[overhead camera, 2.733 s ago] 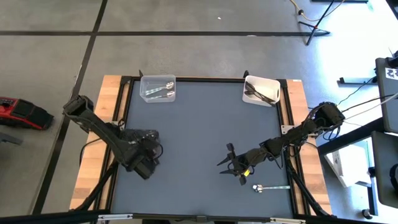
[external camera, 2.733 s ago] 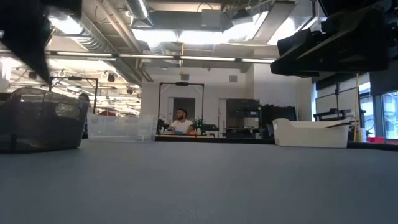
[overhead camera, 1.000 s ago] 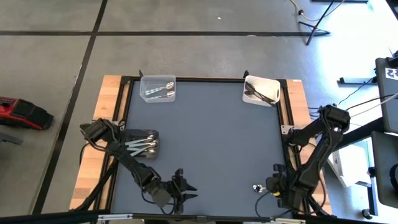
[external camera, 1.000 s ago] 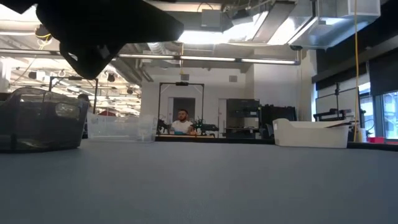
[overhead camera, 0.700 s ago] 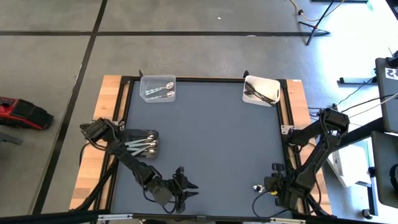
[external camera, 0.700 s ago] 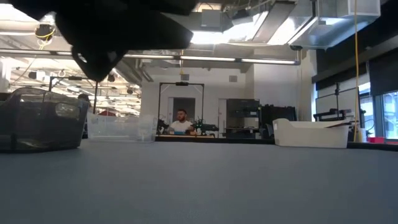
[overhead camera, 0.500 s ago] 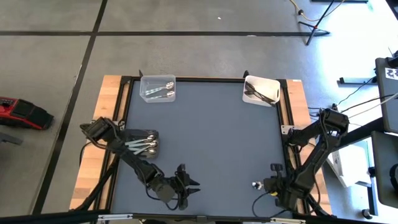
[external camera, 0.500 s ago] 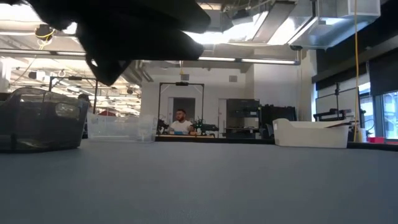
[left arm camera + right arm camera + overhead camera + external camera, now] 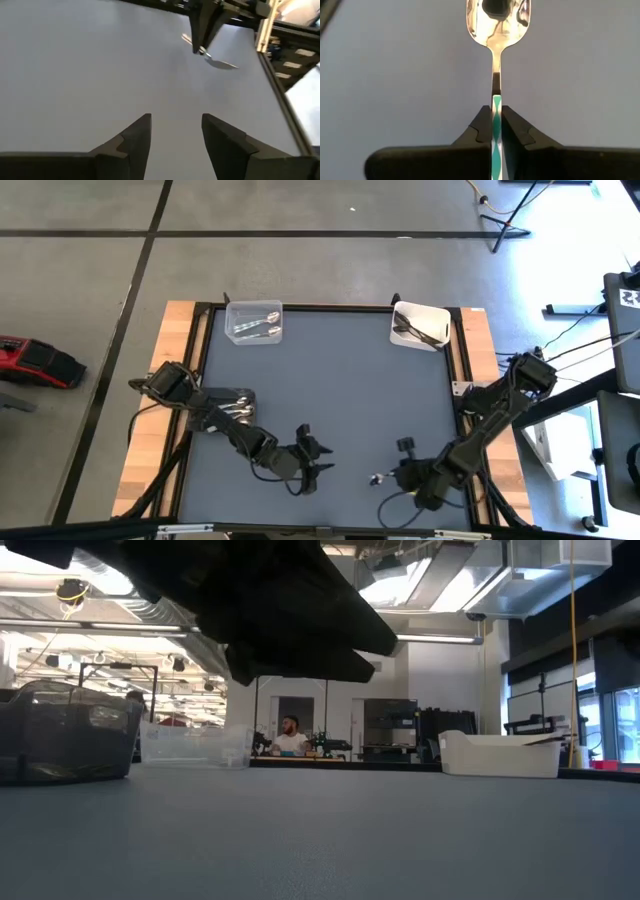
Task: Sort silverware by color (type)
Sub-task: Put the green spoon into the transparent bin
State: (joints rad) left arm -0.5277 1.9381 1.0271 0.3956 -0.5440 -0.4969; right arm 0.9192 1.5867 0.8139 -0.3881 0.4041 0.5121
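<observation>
The right gripper (image 9: pixel 496 117) pinches the handle of a shiny silver spoon (image 9: pixel 497 22) tight between its two fingers (image 9: pixel 482 125). The spoon's bowl sticks out in front, over the grey tabletop (image 9: pixel 340 390). From above, this gripper (image 9: pixel 392 479) is near the front edge, right of the middle, with the spoon (image 9: pixel 378 479) at its tip.

The left gripper (image 9: pixel 318 463) is close by, also near the front edge. Its fingers (image 9: pixel 135 137) are spread apart and hold nothing.

A clear bin (image 9: pixel 255 323) at the back left has silver spoons in it. A white bin (image 9: pixel 420 327) at the back right has dark pieces. A dark bin (image 9: pixel 232 410) at the left side holds more silverware.
</observation>
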